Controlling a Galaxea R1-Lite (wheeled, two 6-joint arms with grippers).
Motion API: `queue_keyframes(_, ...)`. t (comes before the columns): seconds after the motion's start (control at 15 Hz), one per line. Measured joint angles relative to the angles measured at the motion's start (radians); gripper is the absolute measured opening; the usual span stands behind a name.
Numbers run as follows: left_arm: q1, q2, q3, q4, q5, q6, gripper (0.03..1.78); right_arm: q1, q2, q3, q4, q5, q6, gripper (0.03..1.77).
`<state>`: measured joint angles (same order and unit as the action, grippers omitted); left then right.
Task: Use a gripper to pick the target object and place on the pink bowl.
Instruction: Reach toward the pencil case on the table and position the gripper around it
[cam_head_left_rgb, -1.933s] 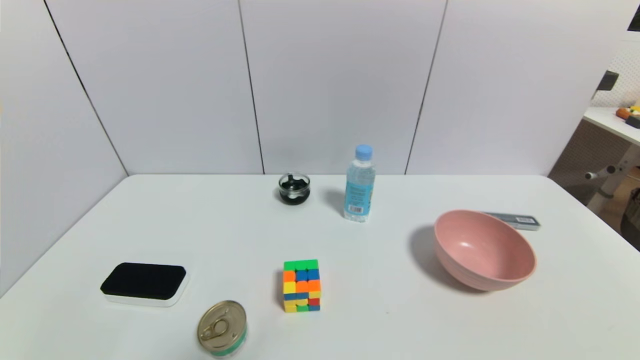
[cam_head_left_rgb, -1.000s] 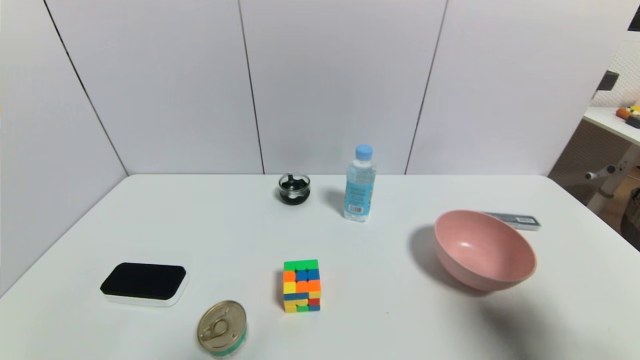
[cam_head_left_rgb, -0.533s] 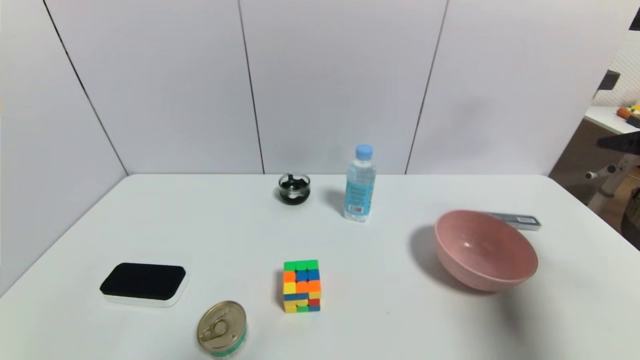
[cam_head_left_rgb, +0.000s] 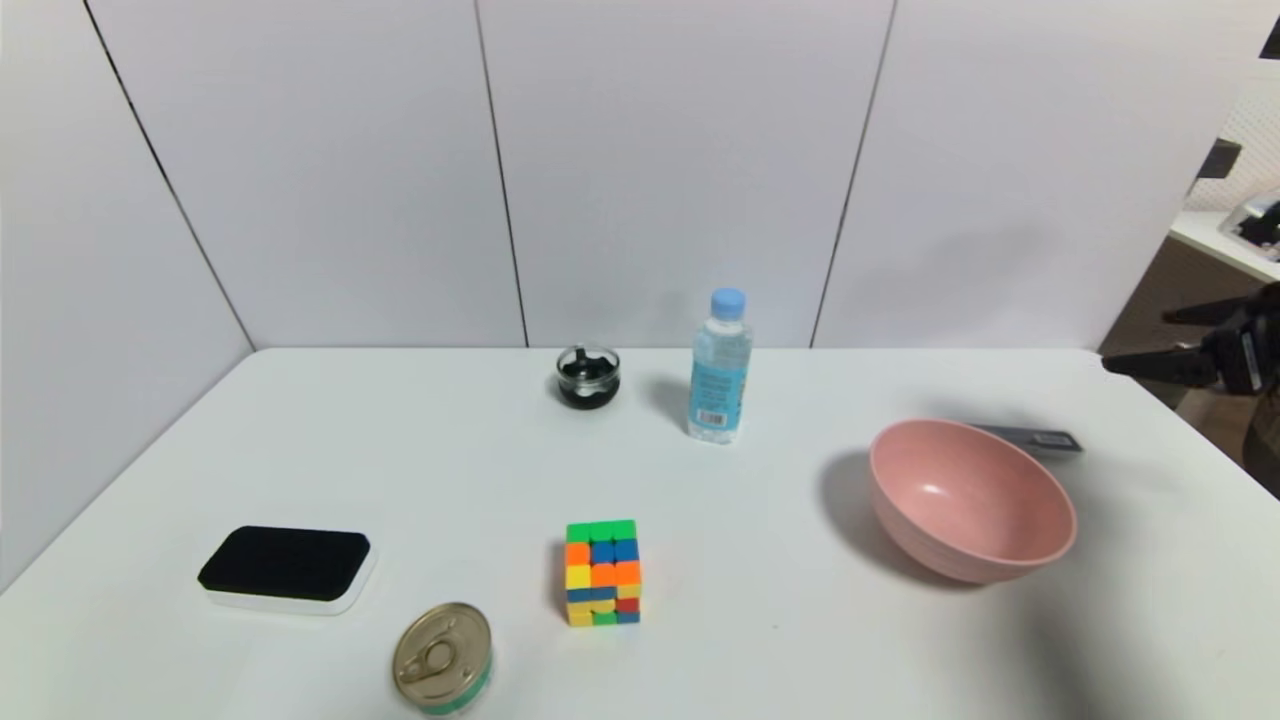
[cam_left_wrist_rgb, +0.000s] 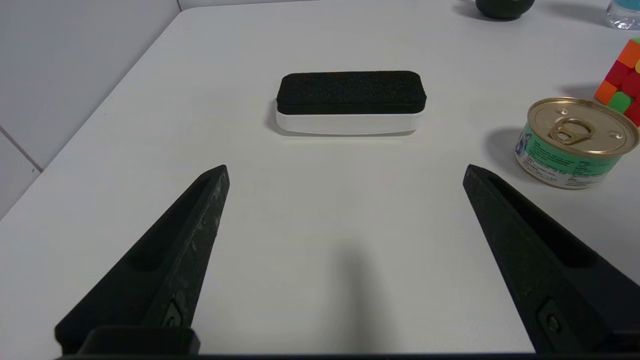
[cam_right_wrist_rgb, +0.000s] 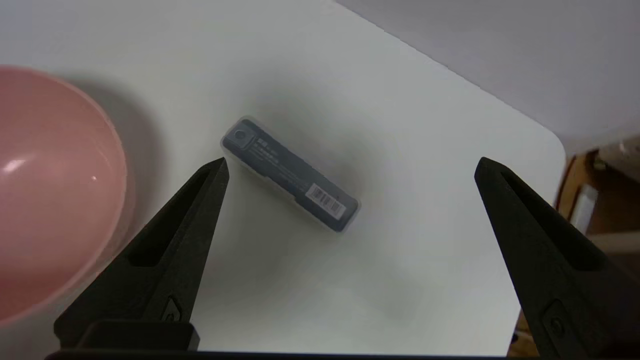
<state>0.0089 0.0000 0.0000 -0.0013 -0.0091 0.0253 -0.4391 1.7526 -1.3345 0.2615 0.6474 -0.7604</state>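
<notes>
Right tool (cam_right_wrist_rgb: 350, 165) spread, angled above case (cam_right_wrist_rgb: 290, 173)

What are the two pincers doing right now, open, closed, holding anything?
Left pincer: open, empty, parked low over the table facing the black-topped eraser pad.
Right pincer: open, empty, above the dark grey case beside the pink bowl.

Head view: high, facing forward and down over the whole table (cam_head_left_rgb: 700, 480). Wrist views: low, close (left nearly level; right tilted downward). Right wrist and head share the pink bowl (cam_right_wrist_rgb: 45, 190), frame left in the wrist view, right of centre in the head view.
</notes>
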Motion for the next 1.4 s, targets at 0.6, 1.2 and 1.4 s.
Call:
queue_keyframes(0.6,0.000,0.000,0.000,0.000,0.000,-0.001,1.69,0.009,0.253,-0.089,0.168,0.188,-0.462,1.70)
queue_keyframes(1.2,0.000,0.000,0.000,0.000,0.000,-0.001,1.69,-0.009,0.385,-0.172,0.170,0.302,-0.677,1.70)
queue_keyframes(1.4,0.000,0.000,0.000,0.000,0.000,-0.001,1.69,-0.014,0.414,-0.176,0.170,0.299,-0.705,1.70)
